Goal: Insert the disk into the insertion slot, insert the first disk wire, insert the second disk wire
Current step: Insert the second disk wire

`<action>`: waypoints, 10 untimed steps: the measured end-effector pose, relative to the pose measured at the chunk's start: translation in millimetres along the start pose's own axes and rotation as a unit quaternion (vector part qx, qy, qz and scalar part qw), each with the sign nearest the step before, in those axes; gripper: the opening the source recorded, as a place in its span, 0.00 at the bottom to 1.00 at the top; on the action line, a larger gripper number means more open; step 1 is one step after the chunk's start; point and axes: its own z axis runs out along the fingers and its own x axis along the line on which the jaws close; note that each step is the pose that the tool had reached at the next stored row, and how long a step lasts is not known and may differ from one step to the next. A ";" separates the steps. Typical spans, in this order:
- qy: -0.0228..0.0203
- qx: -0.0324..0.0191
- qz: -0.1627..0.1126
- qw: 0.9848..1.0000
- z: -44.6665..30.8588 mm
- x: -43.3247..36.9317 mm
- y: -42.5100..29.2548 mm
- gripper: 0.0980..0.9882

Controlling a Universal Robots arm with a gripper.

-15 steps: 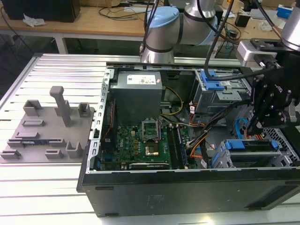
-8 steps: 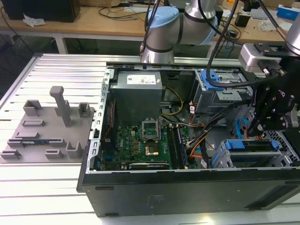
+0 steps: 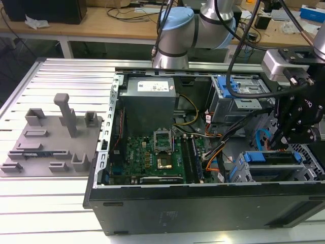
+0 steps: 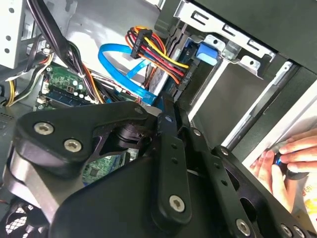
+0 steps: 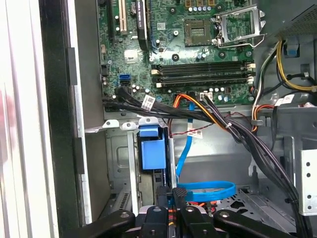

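The disk, silver in a bright-blue caddy, sits inside the insertion slot, a grey perforated cage at the case's front on the exterior view's right. My gripper hangs just above the disk's inner end. Its fingers are shut on the black plug of the flat blue disk wire, which loops beside the cage. In the second wrist view a red, yellow and black disk wire ends in a black plug against the disk's end, beside the blue caddy tab.
The open case holds a green motherboard, a grey power supply and a taller cage with a blue bracket. A black cable bundle crosses near the slot. A person's hand rests outside the case. A grey fixture plate lies at the exterior view's left.
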 end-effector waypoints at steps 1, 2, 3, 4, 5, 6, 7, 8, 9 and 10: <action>0.000 0.000 -0.001 1.000 0.1 1.6 -0.2 0.07; 0.000 0.000 -0.001 1.000 0.3 2.5 -0.2 0.07; 0.000 0.000 -0.001 1.000 0.4 3.3 -0.3 0.07; 0.000 0.000 -0.001 1.000 0.5 3.8 -0.3 0.07; 0.000 0.000 -0.002 1.000 0.9 4.2 -0.5 0.07; 0.000 0.000 -0.003 1.000 1.2 4.2 -1.1 0.07; 0.000 0.000 -0.004 1.000 1.6 4.2 -1.9 0.07; 0.000 0.000 -0.006 1.000 2.0 4.2 -2.7 0.07; 0.000 -0.001 -0.008 1.000 2.5 4.2 -3.4 0.07; 0.000 -0.001 -0.010 1.000 3.2 4.1 -4.4 0.07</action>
